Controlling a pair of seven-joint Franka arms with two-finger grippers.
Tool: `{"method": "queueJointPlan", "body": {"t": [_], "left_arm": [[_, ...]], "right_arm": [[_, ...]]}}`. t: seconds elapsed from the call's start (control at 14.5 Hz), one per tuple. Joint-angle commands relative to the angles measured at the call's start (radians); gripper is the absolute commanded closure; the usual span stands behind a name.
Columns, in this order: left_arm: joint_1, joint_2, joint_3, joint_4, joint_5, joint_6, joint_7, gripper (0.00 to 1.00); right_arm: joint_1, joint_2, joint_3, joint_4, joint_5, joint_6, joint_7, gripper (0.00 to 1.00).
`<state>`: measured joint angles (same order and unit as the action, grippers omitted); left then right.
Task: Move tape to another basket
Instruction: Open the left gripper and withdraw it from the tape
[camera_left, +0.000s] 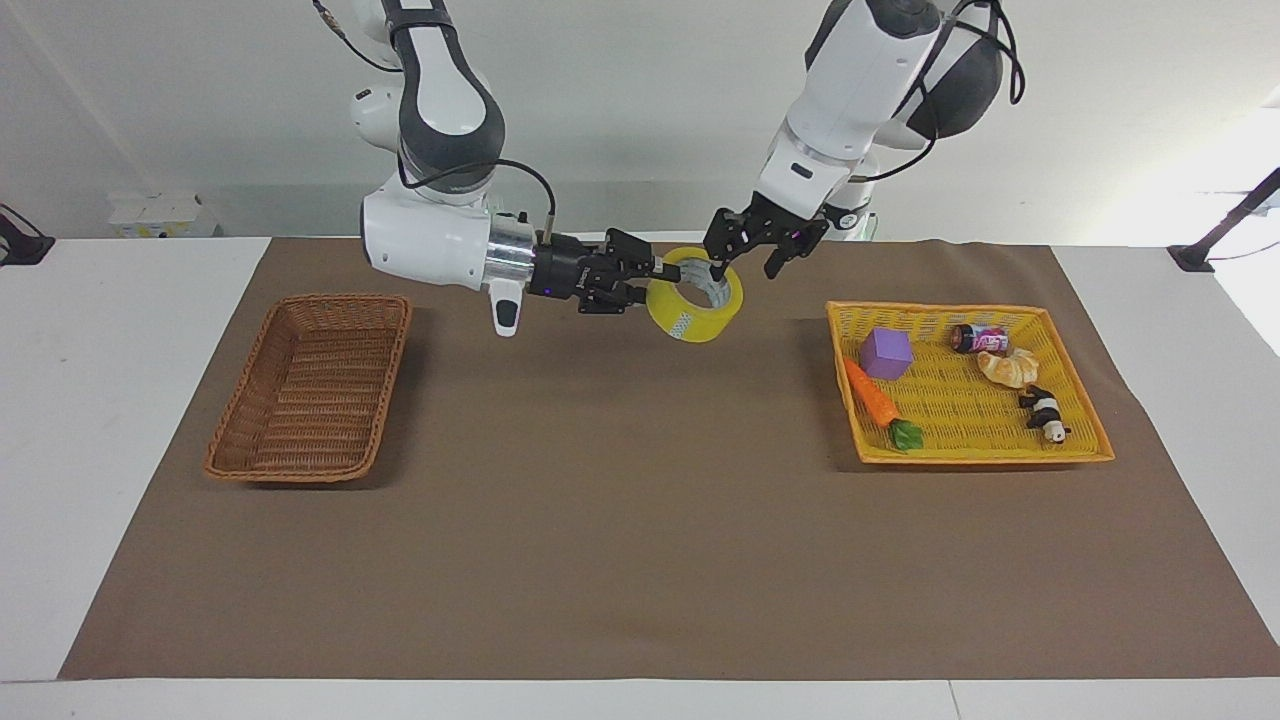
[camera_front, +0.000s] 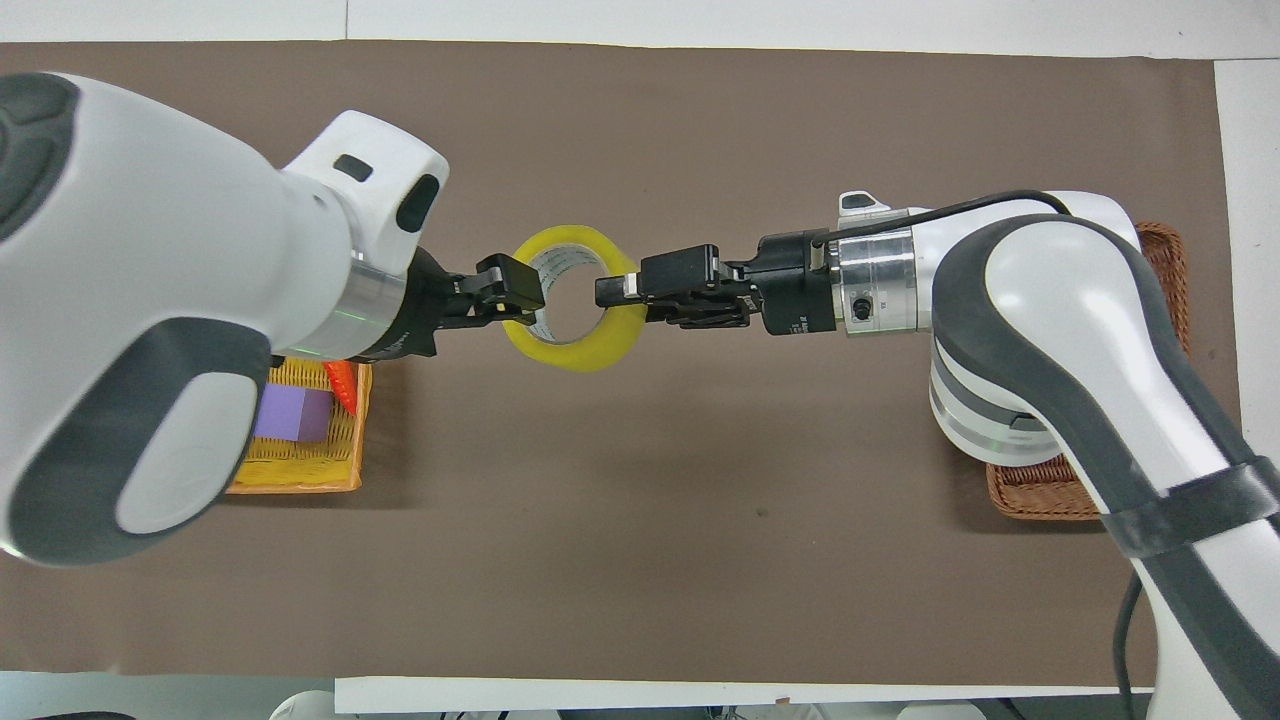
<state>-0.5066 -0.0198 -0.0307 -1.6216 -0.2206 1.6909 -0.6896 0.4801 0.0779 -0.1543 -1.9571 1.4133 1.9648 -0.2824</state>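
Note:
The tape (camera_left: 697, 318) is a yellowish ring held in the air over the brown mat, midway between the two baskets. My right gripper (camera_left: 655, 283) reaches in level from the right arm's end and is shut on the tape's rim; it also shows in the overhead view (camera_front: 618, 291). My left gripper (camera_left: 745, 264) is open, its fingers spread across the tape's other rim and just above it, also seen from overhead (camera_front: 515, 300) by the tape (camera_front: 582, 352). The brown wicker basket (camera_left: 310, 385) stands empty at the right arm's end.
A shallow yellow-orange tray basket (camera_left: 960, 310) at the left arm's end holds a purple cube (camera_left: 886, 352), a carrot (camera_left: 872, 399), a small can, a bread piece and a panda toy. From overhead, my arms hide most of the wicker basket (camera_front: 1165, 255) and tray (camera_front: 300, 480).

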Motion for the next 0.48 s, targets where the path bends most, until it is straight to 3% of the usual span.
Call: {"method": "queueJointPlan", "body": {"t": [0.0,0.21,0.41], "left_arm": [[0.048,-0.011,0.055,0.097,0.021,-0.175,0.079,0.0],[0.118,-0.047,0.104,0.12,0.173,-0.302,0.275,0.0],[0.273,-0.08,0.132,0.12,0.188,-0.335,0.477,0.0]], "right_arm": [[-0.008,-0.018,0.002,-0.013,-0.005,-0.003,-0.023,1.0],[-0.038,-0.018,0.001,-0.011,-0.057,-0.015,-0.032,1.0],[-0.081,-0.018,-0.001,-0.008,-0.089,-0.056,-0.047,1.0]]}}
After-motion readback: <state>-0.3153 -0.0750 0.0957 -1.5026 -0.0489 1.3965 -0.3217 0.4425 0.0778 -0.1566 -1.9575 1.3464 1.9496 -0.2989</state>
